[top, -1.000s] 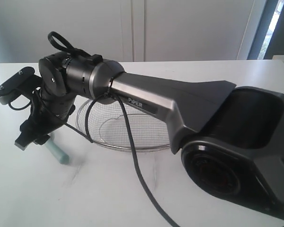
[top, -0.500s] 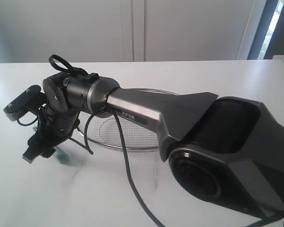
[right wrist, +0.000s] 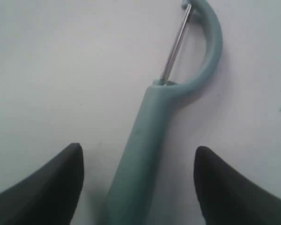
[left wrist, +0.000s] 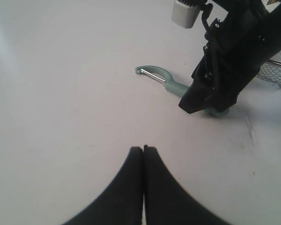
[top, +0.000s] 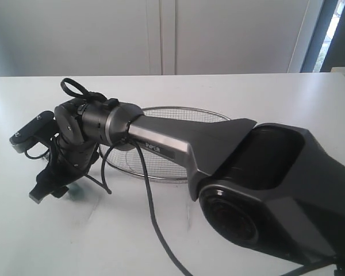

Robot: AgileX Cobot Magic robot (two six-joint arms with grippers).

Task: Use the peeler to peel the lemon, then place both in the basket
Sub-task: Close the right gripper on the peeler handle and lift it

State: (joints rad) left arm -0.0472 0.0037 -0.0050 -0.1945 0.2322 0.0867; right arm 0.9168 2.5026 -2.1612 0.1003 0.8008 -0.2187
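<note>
One peeler [right wrist: 145, 154] lies flat on the counter [top: 247, 92], toward its left side. Its handle sits between the partly open fingers of the right hand [right wrist: 138, 152], neither touching it. One basket [top: 178, 108] sits just beside. The left hand [left wrist: 143, 150] is closed and empty.

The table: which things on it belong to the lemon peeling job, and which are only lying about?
For the job: peeler; basket; right gripper, open on both sides of the peeler handle. No lemon in view.
Just there: table; black cable; left gripper, shut and empty.
</note>
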